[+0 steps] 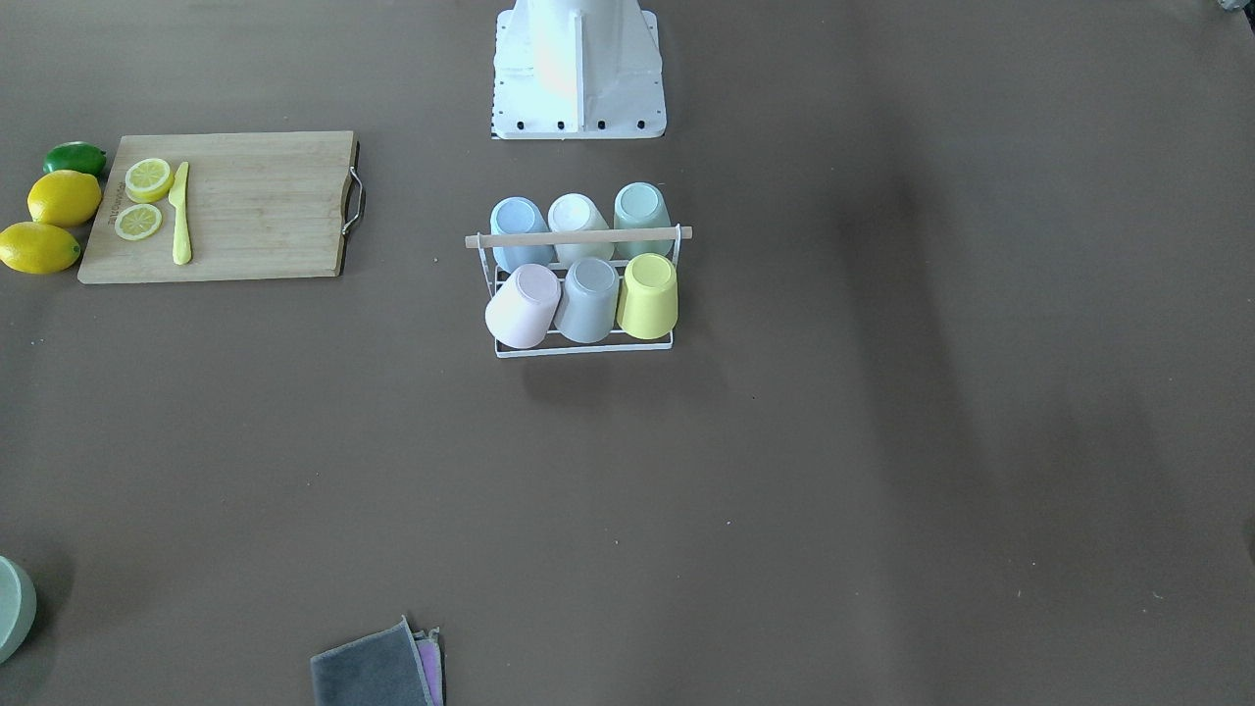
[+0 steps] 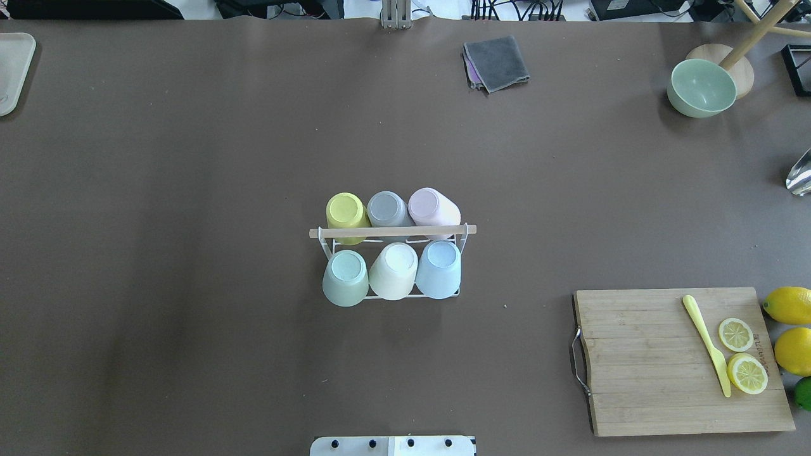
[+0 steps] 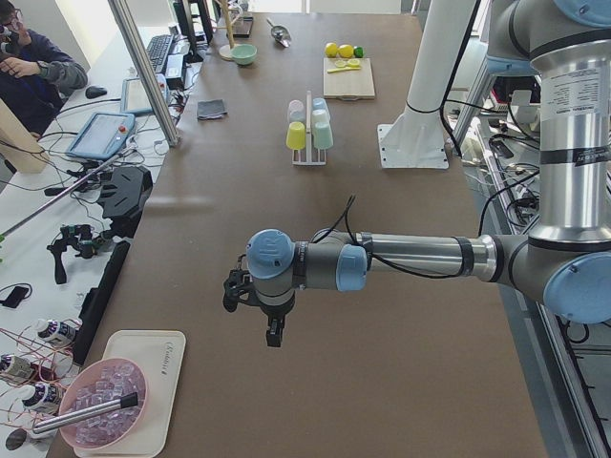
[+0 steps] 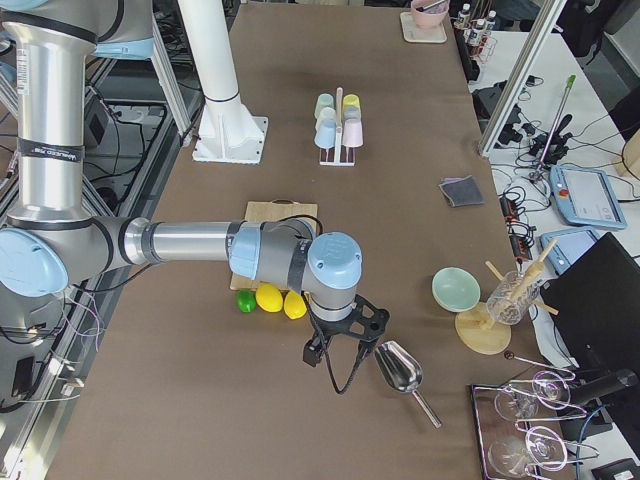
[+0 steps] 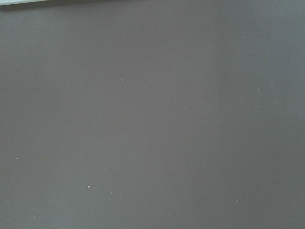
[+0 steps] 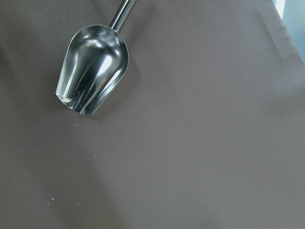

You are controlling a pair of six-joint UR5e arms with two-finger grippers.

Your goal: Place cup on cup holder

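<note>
The cup holder (image 2: 393,232), a white wire rack with a wooden rod on top, stands mid-table, also in the front-facing view (image 1: 578,236). Several cups sit upside down on it: yellow (image 2: 346,212), grey (image 2: 388,209) and pink (image 2: 434,206) on the far row, green (image 2: 345,277), white (image 2: 394,271) and blue (image 2: 439,269) on the near row. My left gripper (image 3: 272,329) hangs over bare table far from the rack. My right gripper (image 4: 325,360) hangs beside a metal scoop (image 6: 93,69). I cannot tell whether either is open or shut.
A wooden cutting board (image 2: 678,361) with lemon slices and a yellow knife (image 2: 706,345) lies at the right, lemons (image 2: 789,305) beside it. A green bowl (image 2: 700,87) and a grey cloth (image 2: 497,62) sit at the far edge. A white tray (image 2: 12,69) lies far left.
</note>
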